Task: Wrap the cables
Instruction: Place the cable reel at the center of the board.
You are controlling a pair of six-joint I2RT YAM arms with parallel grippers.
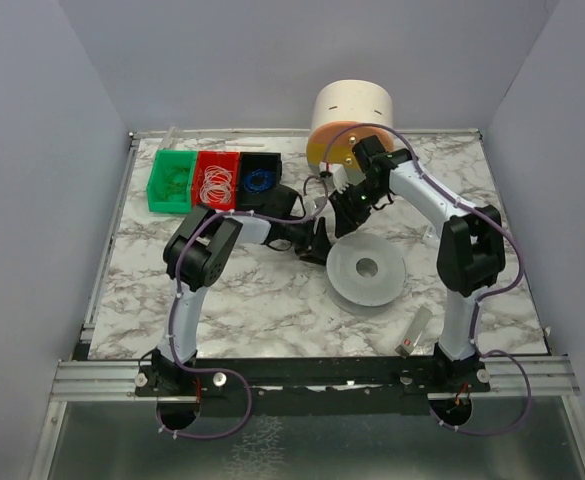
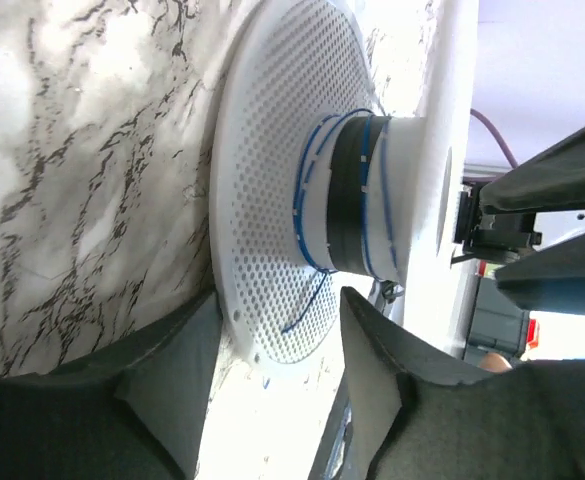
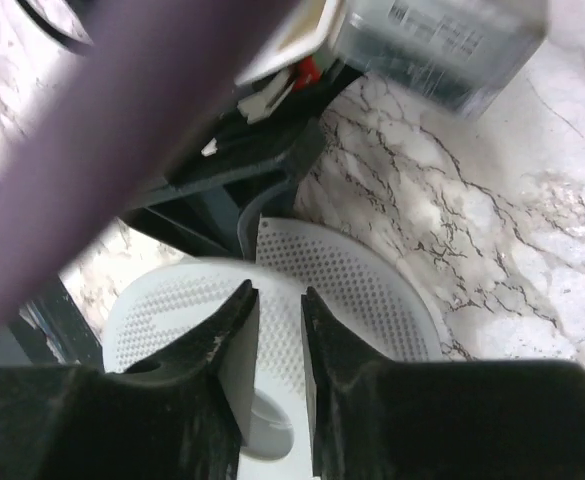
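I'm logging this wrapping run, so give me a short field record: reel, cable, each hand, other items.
reel: white perforated reel, flat on the marble table
cable: thin blue cable wound round the hub, over a black band
left hand: open, fingers astride a flange rim
right hand: over the reel, narrow gap, grip unclear
other: green, red, black bins back left; cream drum behind

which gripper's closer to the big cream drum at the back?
Right. The right gripper hangs just in front of the cream drum, over the far edge of the white reel. The left gripper sits at the reel's left edge, farther from the drum.
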